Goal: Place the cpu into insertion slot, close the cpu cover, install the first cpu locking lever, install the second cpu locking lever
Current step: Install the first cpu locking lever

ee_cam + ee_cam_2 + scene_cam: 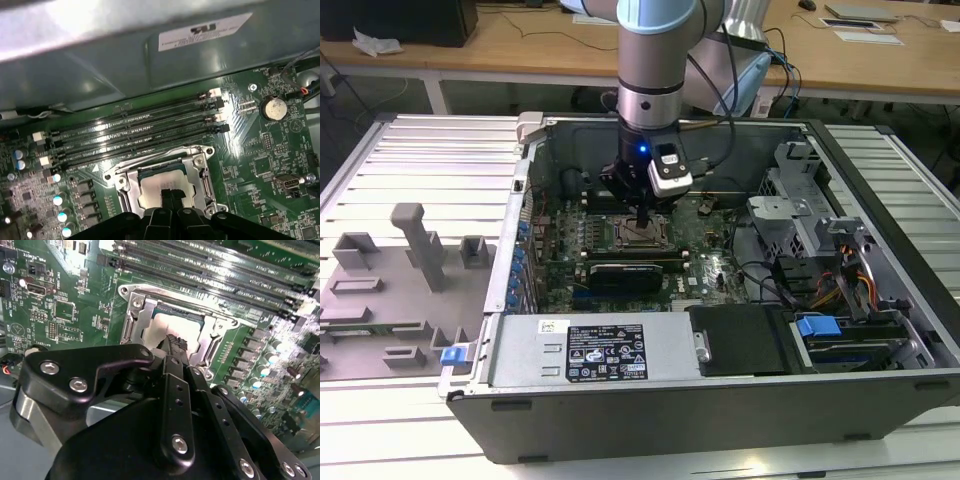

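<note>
The cpu [159, 184] lies flat in the insertion slot [640, 236], its silver-grey top [161, 331] showing through the window of the cpu cover [123, 186]. The cover's metal frame [134, 316] lies down around the chip. My gripper [171, 196] hangs straight over the socket with its two black fingers pressed together, tips [176, 344] at or just above the chip's top; I cannot tell whether they touch. Nothing shows between the fingers. In the exterior view the gripper [642, 224] reaches down into the open computer case. My own fingers hide the near part of the socket.
Long black memory slots [135, 132] run beside the socket. A black graphics card [630, 271] sits just in front of it, then the grey power supply [582, 350]. Drive bays and cables [820, 270] fill the exterior view's right. A grey fixture tray [390, 290] lies outside the case.
</note>
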You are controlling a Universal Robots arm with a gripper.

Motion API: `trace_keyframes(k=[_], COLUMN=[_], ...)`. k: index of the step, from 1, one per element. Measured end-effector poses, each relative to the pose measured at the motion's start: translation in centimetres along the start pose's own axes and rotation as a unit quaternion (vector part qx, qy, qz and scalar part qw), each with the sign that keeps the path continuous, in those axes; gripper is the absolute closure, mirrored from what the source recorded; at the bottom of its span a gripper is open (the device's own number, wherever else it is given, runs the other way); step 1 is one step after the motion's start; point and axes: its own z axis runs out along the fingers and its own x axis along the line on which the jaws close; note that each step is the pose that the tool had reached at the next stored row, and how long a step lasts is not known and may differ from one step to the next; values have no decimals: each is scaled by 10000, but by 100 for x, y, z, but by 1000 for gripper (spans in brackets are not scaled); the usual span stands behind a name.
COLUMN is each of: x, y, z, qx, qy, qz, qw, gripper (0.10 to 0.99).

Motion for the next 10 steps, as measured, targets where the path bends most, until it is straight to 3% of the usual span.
trace_keyframes(k=[5,10], x=[-11,11], y=[-43,-55], z=[4,5], qx=[54,47], qy=[-7,-28], qz=[-119,-301], qw=[9999,9995], gripper=[980,980])
